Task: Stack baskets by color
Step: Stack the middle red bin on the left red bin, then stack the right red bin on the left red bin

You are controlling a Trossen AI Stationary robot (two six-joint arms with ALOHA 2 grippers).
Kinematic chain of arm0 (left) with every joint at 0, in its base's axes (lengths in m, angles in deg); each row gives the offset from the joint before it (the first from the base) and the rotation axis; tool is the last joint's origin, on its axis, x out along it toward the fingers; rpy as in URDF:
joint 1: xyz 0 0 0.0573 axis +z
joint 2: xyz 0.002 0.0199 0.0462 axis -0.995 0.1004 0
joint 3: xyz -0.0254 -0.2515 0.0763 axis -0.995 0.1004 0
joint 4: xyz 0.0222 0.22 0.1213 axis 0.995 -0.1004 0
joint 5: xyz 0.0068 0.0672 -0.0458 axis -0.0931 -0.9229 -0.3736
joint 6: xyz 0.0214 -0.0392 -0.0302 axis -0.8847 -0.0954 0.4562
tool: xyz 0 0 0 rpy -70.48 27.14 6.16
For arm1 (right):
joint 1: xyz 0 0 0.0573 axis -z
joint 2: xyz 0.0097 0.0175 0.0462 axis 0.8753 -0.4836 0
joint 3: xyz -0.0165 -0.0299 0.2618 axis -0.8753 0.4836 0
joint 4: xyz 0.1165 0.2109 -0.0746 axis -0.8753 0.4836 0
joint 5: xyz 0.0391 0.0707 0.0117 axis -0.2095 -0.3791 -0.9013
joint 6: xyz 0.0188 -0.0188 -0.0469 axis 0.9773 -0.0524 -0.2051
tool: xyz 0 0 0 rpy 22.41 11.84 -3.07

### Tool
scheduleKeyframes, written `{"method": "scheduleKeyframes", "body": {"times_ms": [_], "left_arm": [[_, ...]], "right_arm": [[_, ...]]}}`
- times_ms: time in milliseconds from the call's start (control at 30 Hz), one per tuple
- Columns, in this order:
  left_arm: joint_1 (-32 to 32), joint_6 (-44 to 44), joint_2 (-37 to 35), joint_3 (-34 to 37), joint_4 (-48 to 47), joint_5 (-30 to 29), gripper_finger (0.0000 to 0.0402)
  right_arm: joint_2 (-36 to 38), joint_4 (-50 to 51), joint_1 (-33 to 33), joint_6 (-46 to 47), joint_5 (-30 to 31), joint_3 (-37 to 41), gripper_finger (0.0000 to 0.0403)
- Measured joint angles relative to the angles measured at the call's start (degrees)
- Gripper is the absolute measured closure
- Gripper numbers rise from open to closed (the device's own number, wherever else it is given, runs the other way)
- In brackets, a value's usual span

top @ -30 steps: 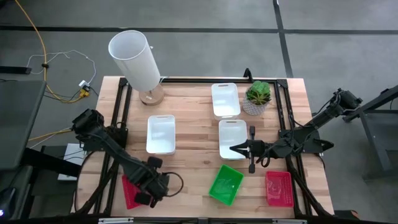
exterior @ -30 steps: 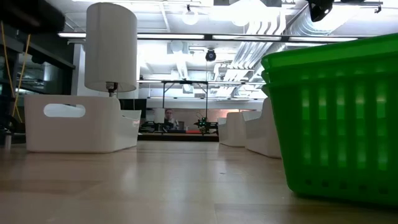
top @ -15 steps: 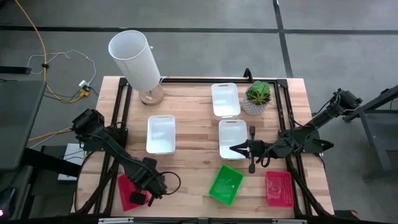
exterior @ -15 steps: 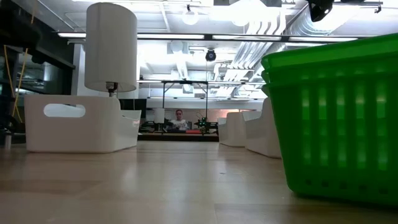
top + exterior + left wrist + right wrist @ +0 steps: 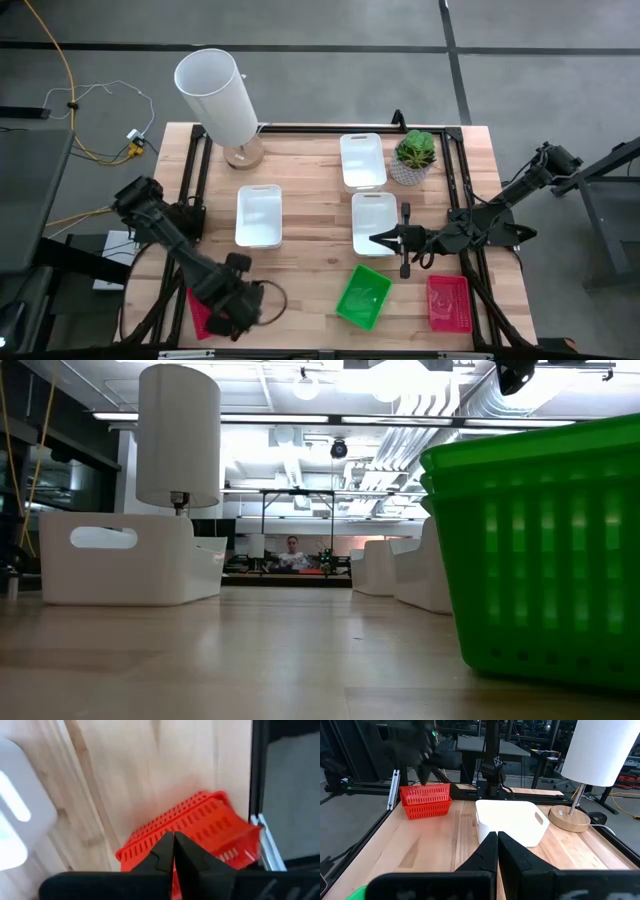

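The red mesh-sided plastic basket (image 5: 200, 312) has been dragged table-edgeward by the pressed-together left gripper (image 5: 232, 318), delaying stacking.

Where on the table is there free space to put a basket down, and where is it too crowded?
Bare wood lies between the left white basket and the two right white baskets, and in front of the left one, between the left tool and the green baskets. The right side is crowded: plant, right tool, red basket.
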Motion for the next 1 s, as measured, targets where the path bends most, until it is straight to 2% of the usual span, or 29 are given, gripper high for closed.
{"method": "scheduleKeyframes", "body": {"times_ms": [100, 233, 333, 533, 767, 1000], "left_arm": [[-3.78, 5.63, -0.03, -1.94, -0.65, -2.52, 0.0401], [-9.07, 13.06, -0.05, -1.23, -2.2, -1.73, 0.0401], [-11.63, 15.35, -0.01, -0.15, -2.05, -3.01, 0.0401], [-12.29, 10.5, -0.03, 0.08, -1.94, -9.93, 0.0401], [-10.2, 7.85, -0.05, 3.33, -1.92, -6.81, 0.0401], [-10.59, 5.87, -0.05, 7.22, 0.85, -6.85, 0.0401]], "right_arm": [[0.0, 0.25, -0.02, 0.01, 0.0, 0.0, 0.0403], [0.0, 0.29, -0.02, 0.0, 0.0, 0.0, 0.0403], [0.0, 0.29, -0.02, 0.0, 0.0, 0.0, 0.0403], [0.0, 0.26, -0.02, 0.02, 0.0, 0.0, 0.0403], [0.0, 0.29, -0.01, 0.15, 0.0, 0.0, 0.0403], [0.0, 0.29, -0.01, 0.08, 0.0, 0.0, 0.0403]]}}
